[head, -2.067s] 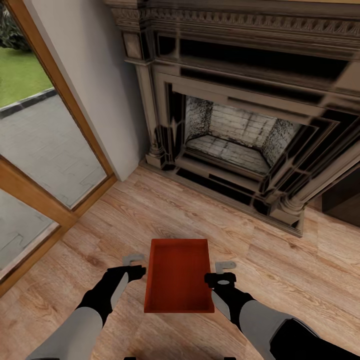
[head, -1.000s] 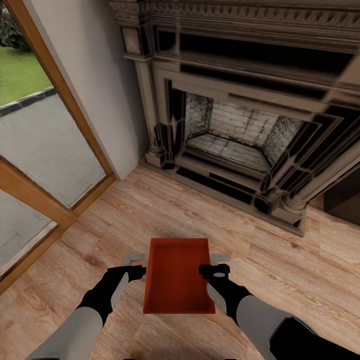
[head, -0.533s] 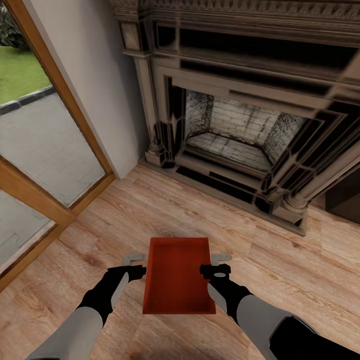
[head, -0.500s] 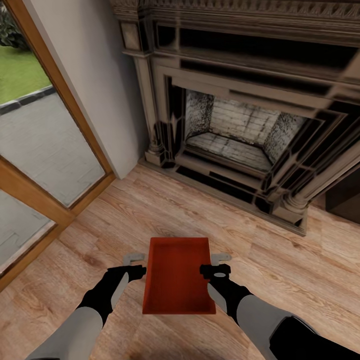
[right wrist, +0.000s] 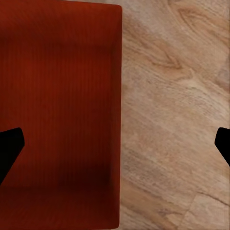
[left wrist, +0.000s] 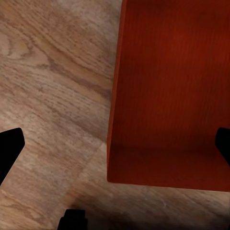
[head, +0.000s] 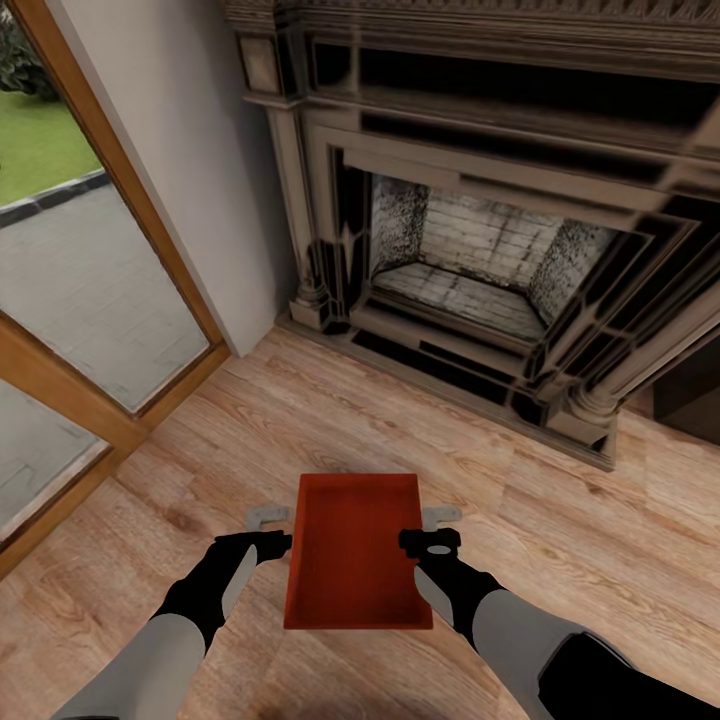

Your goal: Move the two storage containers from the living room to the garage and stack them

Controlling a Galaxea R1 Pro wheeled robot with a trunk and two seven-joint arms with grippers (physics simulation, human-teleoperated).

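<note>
presently each hand, left hand (head: 268, 530) and right hand (head: 432, 528), straddles one long wall of the storage container (head: 356, 550), fingers apart, positioned for a two-sided lift.

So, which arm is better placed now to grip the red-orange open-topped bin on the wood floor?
The right. Its tool straddles the red-orange open-topped bin's side wall, fingers wide open. The left tool hangs open beside the opposite wall.

No text, label, brand, number or sign can be read on anything here.
</note>
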